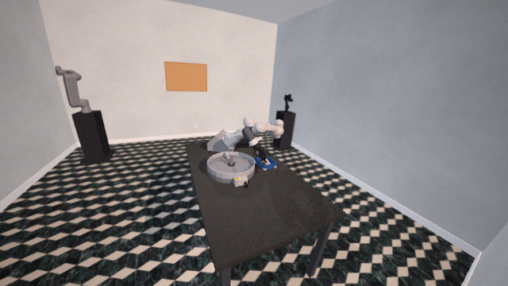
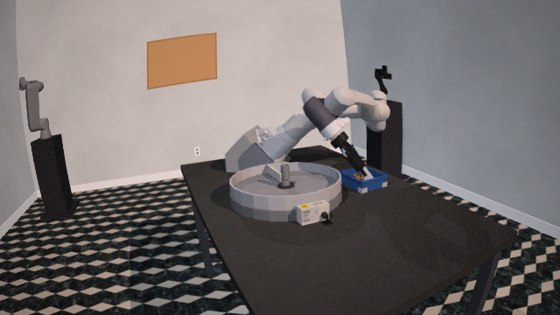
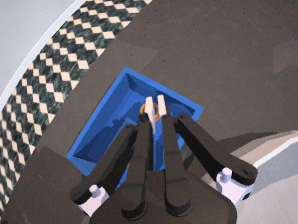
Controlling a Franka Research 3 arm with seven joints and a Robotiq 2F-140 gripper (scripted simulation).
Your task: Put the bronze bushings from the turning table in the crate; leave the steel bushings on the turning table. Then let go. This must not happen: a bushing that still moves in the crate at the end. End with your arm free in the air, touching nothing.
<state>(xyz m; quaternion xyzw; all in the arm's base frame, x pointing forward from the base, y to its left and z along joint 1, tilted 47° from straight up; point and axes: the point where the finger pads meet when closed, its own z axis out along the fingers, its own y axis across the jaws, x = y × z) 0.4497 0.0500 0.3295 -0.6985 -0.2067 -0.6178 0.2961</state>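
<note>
- gripper (image 1: 265, 161) (image 2: 367, 173) (image 3: 156, 103): fingers slightly parted, narrow gap, nothing clamped; tips down inside blue crate (image 1: 268, 168) (image 2: 374, 185) (image 3: 93, 119).
- bronze bushing (image 3: 143, 108) in crate, at the fingertips; contact cannot be told.
- crate stands just beside turning table (image 1: 230, 177) (image 2: 280, 207) (image 3: 279, 146).
- upright grey post (image 1: 232, 160) (image 2: 285, 174) at turning table's middle.
- steel bushings: cannot be made out.

dark brownish-black table (image 1: 274, 214) (image 2: 350, 258) (image 3: 240, 60) with kinda speckly top, big round grey turning table (image 1: 230, 176) (image 2: 280, 206) (image 3: 272, 157) sitting on it, little blue crate (image 1: 271, 167) (image 2: 373, 185) (image 3: 95, 117) just beside that, whitish box with a yellow patch (image 1: 240, 182) (image 2: 312, 213) near the round rim, arm's angled grey base (image 1: 213, 144) (image 2: 241, 153) up at the far end
</note>
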